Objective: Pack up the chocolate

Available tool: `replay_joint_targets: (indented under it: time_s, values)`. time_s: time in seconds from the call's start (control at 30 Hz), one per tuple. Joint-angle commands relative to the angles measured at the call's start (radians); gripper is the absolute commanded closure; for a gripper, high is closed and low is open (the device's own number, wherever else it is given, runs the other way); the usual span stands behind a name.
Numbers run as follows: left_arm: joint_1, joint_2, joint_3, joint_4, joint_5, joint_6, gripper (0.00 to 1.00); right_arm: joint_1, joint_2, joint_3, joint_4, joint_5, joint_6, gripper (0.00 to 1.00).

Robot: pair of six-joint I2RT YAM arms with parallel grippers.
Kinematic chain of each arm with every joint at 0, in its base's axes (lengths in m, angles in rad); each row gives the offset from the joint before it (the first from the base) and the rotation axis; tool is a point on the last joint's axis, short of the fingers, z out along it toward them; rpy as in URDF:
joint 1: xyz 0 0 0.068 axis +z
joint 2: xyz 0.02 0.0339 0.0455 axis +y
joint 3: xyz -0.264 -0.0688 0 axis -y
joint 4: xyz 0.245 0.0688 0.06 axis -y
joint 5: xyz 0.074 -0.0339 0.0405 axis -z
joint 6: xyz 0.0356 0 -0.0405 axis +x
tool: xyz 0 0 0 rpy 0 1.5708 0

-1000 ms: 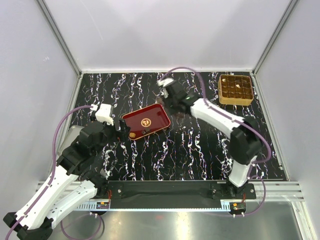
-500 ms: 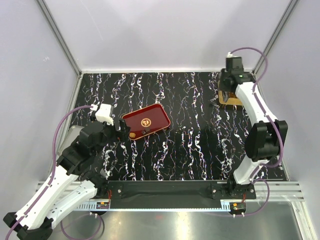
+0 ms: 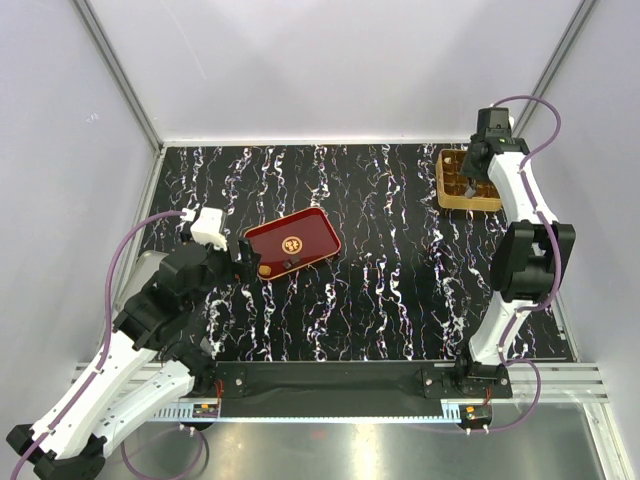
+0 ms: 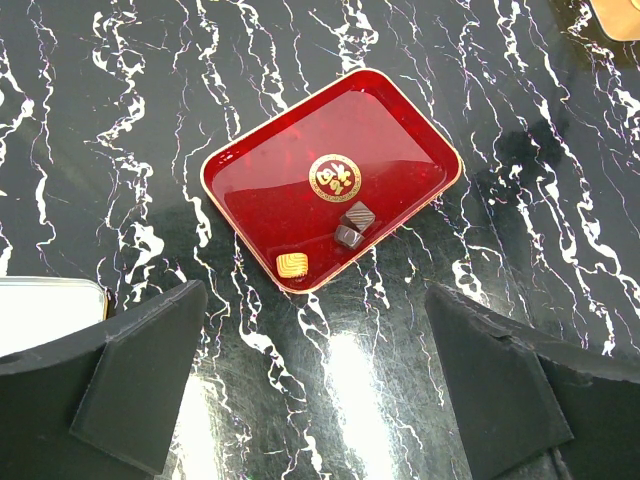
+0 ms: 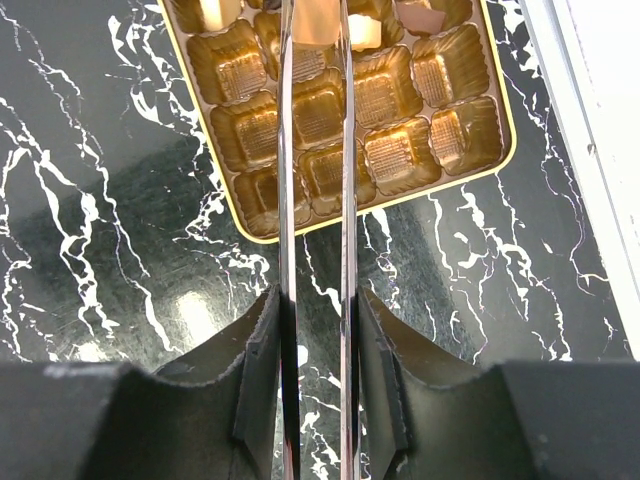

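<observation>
The red tray [image 4: 260,185] lies at the table's middle left, also in the top view [image 3: 310,228]. It holds one tan chocolate [image 4: 292,264] and two dark chocolates [image 4: 348,236] near its front edge. My left gripper [image 4: 320,400] is open and empty just left of the tray in the top view [image 3: 245,255]. My right gripper [image 5: 315,330] is shut on a pair of metal tongs [image 5: 287,200], whose blades reach over the golden box [image 5: 450,130] at the far right [image 3: 446,192]. Something pale shows between the blade tips [image 5: 318,20]; I cannot tell what it is.
A white flat object [image 4: 45,310] lies on the table left of my left gripper. The enclosure's white wall and frame [image 5: 590,120] run just right of the golden box. Black marbled table [image 3: 400,260] lies between tray and box.
My right arm has swung from the red tray across to the far right with the tongs, and now hangs over the golden box. The left arm has not moved.
</observation>
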Motion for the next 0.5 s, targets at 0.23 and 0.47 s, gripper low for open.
replay_joint_targets:
  time_s: [0.23,0.47]
  values:
    - [0.002,0.006,0.006,0.038,-0.017,0.007,0.01,-0.007,0.055,0.042,0.029,-0.017,-0.004,0.60]
    - [0.002,0.008,0.004,0.038,-0.018,0.007,0.01,-0.007,0.077,0.052,0.036,-0.008,-0.013,0.56]
